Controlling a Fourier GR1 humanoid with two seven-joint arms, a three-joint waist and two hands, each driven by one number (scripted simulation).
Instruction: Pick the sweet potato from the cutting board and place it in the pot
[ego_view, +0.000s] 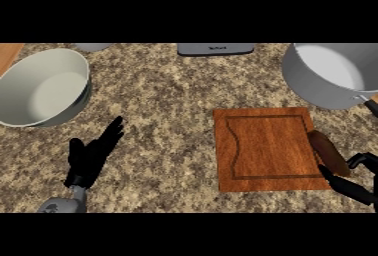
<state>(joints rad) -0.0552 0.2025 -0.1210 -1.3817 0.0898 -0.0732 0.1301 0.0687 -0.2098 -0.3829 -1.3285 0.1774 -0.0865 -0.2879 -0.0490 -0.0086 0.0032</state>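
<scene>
you are looking down at a speckled counter (170, 100) with two containers on it: a pale bowl (44, 87) is sitting at the far left, tipped so its inside faces you, and nothing is showing inside it; the grey pot (328, 75) is sitting at the far right, cut by the edge, its dark handle pointing down toward the right edge, and the part of its inside you can see is holding nothing. the potato (328, 151) is lying at the right edge of the wooden board (266, 150), partly overhanging it; it is looking long, slim and reddish brown, running at a slant from upper left to lower right. your right hand (353, 182) is sitting at its lower end with fingers curled, one seeming to touch the potato, though you cannot tell whether they are gripping it. your left hand (92, 155) is resting at the lower left, fingers straight and pointing up, well apart from the board.
</scene>
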